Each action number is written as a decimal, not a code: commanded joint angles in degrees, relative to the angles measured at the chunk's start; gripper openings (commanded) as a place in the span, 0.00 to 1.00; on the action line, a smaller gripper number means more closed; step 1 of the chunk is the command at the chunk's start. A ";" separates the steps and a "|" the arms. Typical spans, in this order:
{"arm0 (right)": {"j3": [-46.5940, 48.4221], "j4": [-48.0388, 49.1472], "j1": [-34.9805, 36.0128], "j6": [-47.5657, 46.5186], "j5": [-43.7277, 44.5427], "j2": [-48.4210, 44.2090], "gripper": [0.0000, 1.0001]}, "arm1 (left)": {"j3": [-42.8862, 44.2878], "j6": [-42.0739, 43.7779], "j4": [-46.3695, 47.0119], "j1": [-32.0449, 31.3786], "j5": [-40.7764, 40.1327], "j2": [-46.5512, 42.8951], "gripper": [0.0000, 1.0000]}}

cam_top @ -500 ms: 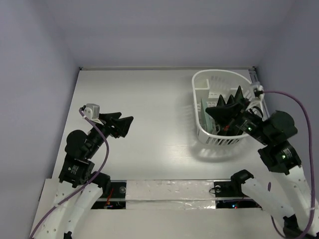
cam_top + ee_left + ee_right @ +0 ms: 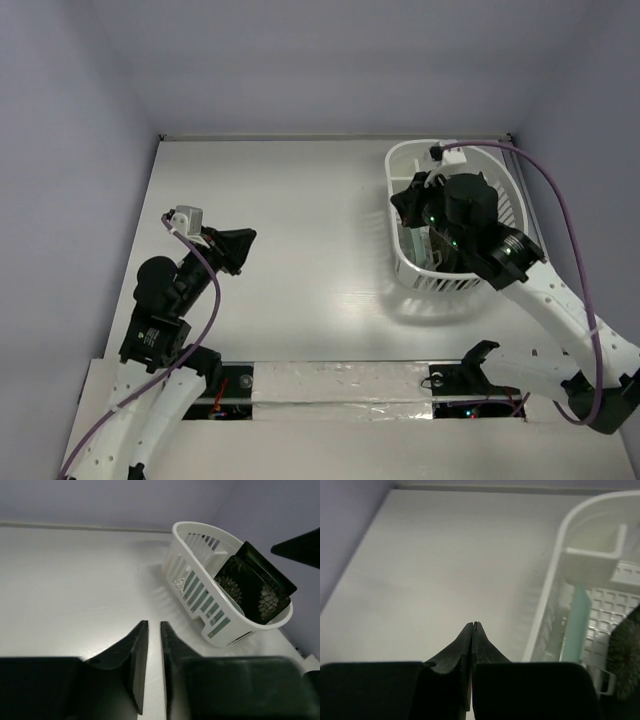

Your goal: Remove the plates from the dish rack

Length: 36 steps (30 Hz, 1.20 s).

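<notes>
White tabletop (image 2: pixel 280 220) spreads under pale walls, and we see the left gripper (image 2: pixel 154 625) with its fingers a narrow slit apart, holding nothing, at the left of the top view. We find the right gripper (image 2: pixel 472 625) pressed together and empty, just left of the rim of the dish rack (image 2: pixel 400 160) at upper right. Inside it the mint-green plate (image 2: pixel 572 625) and the black flowered plate (image 2: pixel 245 587) stand on edge.

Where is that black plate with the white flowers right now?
In the left wrist view, the black flowered plate leans on edge inside the white dish rack at right, in front of another dark plate.
</notes>
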 commanded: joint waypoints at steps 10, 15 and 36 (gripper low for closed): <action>4.07 -4.56 0.43 -2.92 28.15 16.18 0.04 | 3.46 0.39 -2.50 0.88 -4.44 3.07 0.17; 3.80 -6.21 -0.10 -2.66 31.24 20.05 0.30 | 3.11 0.39 -2.06 1.41 -3.65 2.36 0.36; -7.97 -3.24 -3.44 0.86 28.09 20.23 0.48 | 2.85 0.30 -1.70 1.93 -2.42 1.92 0.56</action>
